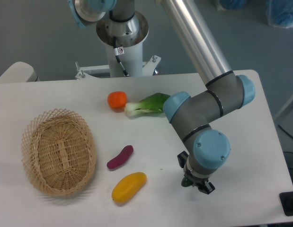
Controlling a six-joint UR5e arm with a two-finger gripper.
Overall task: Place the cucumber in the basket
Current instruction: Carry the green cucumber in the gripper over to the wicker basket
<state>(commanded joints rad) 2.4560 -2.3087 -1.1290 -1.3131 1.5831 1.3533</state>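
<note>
Only a small dark green tip of the cucumber (186,181) shows, poking out under the arm's wrist at the table's front right. My gripper (194,183) points straight down there, mostly hidden by the blue-capped wrist, and its black fingers appear shut on the cucumber. The oval wicker basket (26,142) stands at the left of the table, far from the gripper, with nothing in it.
A yellow fruit (129,186) and a small purple piece (120,157) lie between basket and gripper. An orange fruit (117,99) and a bok choy (147,104) sit further back, near the arm's base column (122,42). The table's front edge is close below the gripper.
</note>
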